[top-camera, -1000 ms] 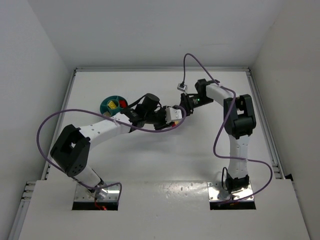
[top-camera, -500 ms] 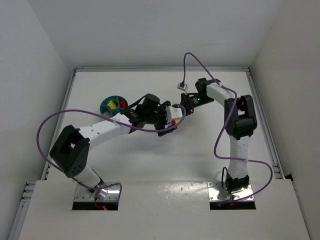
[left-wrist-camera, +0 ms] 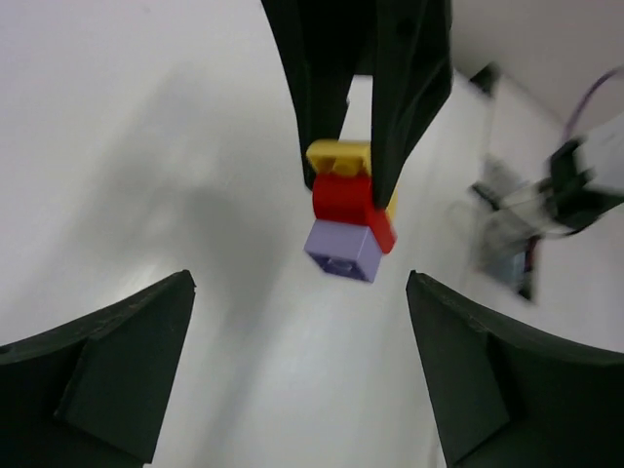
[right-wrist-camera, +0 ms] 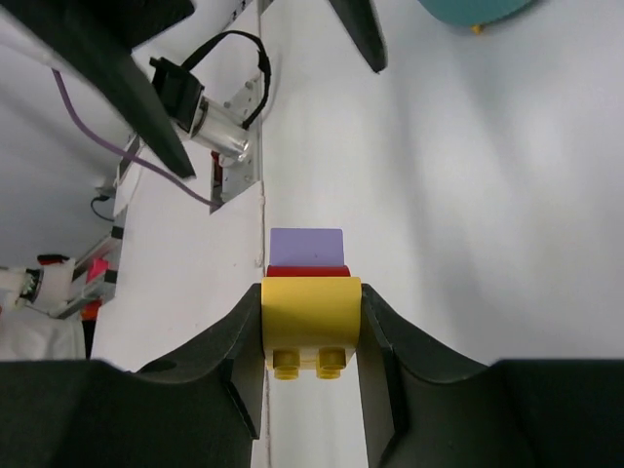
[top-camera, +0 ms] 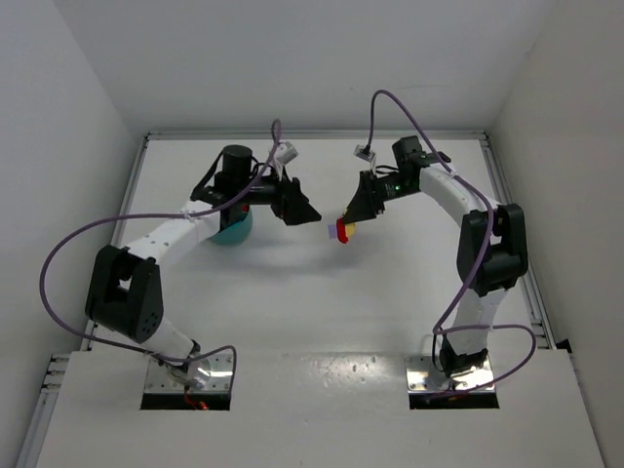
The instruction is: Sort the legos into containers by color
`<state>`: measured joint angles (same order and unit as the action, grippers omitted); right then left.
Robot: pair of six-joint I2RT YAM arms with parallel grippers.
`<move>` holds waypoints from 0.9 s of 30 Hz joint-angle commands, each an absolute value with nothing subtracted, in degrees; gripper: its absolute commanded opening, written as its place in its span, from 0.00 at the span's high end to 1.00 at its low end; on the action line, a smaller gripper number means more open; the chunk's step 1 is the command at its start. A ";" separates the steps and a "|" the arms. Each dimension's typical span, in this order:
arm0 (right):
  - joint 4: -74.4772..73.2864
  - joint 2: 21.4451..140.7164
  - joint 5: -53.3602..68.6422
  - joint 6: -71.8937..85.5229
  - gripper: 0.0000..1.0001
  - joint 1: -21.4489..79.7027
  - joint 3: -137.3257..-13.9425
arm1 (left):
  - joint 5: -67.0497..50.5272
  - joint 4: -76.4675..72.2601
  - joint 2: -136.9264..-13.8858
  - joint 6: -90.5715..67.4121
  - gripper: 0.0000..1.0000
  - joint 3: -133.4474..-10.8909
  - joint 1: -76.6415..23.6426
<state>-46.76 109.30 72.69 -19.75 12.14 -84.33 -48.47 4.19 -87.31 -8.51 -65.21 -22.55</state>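
Between the two arms, held up off the table (top-camera: 390, 292), is the thing I'm dealing with: a little stack of legos (top-camera: 342, 230) stuck together. From the clamped end outward it goes yellow brick (right-wrist-camera: 310, 317), red brick (left-wrist-camera: 341, 195), lilac brick (left-wrist-camera: 341, 252). That's three bricks, one of each colour, and they're the only legos I can count outside the bowl from these views.

My right gripper (top-camera: 348, 218) is pinched narrow on the yellow end, with the red and lilac poking out past the fingertips. My left gripper (top-camera: 304, 211) is pointed at the stack with its fingers spread wide and nothing in them, near the bricks but not touching.

So I'd say I'm mid pull-apart, since the stack has to come apart before anything gets sorted. The next move looks like easing the left in along the stack's line, closing on just the lilac brick, and peeling it off while the right holds firm. The tricky bit is not catching the red along with it.

There's one teal bowl (top-camera: 234, 232), sitting off to the left, mostly tucked under the left arm, so I can't see its compartments right now.
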 commanded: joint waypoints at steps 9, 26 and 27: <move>-31.82 108.19 78.05 -12.48 1.00 13.45 -87.27 | -76.89 -3.44 -97.64 -24.71 0.35 -72.59 -22.14; -32.78 105.29 79.72 -12.48 1.00 16.96 -86.22 | -68.82 5.89 -97.65 -11.60 0.34 -73.57 -21.53; -32.78 105.29 79.72 -12.48 1.00 16.96 -86.22 | -68.21 5.89 -97.65 -10.91 0.34 -73.56 -21.53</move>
<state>-34.28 108.38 74.56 -11.79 14.87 -84.84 -70.70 8.14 -99.53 -14.52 -72.58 -21.28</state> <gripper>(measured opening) 0.363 0.655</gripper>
